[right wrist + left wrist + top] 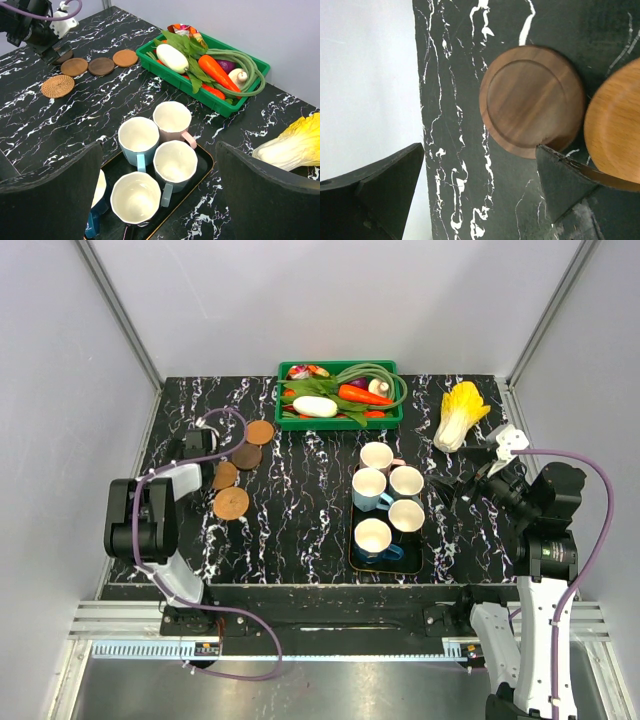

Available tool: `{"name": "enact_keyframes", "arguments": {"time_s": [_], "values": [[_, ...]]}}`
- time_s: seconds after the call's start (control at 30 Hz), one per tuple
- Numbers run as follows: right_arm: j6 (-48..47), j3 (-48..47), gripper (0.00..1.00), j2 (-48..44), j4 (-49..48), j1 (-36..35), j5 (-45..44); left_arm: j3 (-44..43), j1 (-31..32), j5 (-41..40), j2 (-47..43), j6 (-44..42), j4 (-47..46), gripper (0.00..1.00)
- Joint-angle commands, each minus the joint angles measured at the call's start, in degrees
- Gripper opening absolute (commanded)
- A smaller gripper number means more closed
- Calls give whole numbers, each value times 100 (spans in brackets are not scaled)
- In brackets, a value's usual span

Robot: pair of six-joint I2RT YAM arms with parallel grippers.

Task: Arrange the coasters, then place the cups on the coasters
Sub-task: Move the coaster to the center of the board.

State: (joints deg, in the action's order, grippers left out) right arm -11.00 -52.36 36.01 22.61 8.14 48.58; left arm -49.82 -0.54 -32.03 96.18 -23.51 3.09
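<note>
Several coasters lie in a curved row at the table's left: an orange-brown one, a dark one, a brown one and a woven one. My left gripper hovers open beside them. In its wrist view a dark brown coaster and an orange-brown coaster lie just ahead of the right finger, with nothing between the jaws. Five cups, such as the pink one and the dark blue one, stand on the black tray. My right gripper is open, right of the tray and above the cups.
A green basket of vegetables sits at the back centre. A yellow cabbage lies at the back right, close to the right arm. Grey walls enclose the table on three sides. The table's left edge runs close by the left gripper.
</note>
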Motion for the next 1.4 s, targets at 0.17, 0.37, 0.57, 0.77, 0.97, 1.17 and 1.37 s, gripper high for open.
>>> {"name": "enact_keyframes", "arguments": {"time_s": [0.17,0.37,0.57,0.77,0.97,1.17,1.37], "values": [[-121,6,99,64,-81,-14,-50,-660,-175,-321,533,-75,-160,99],[-112,-2,100,90,-81,-14,-68,-1239,-184,-321,1025,-84,183,99],[-112,-2,100,117,-73,-14,-68,-2047,-166,-374,1605,-110,516,99],[-139,6,100,117,-81,-14,-103,-2524,-140,-356,1808,162,948,99],[-139,6,100,134,-73,-14,-85,-2375,-70,-550,1659,311,868,99],[-148,15,100,99,-73,-14,-120,-1988,-34,108,667,522,1131,99],[-148,15,100,64,-81,-14,-112,-1671,-69,1434,-538,759,1781,99]]}}
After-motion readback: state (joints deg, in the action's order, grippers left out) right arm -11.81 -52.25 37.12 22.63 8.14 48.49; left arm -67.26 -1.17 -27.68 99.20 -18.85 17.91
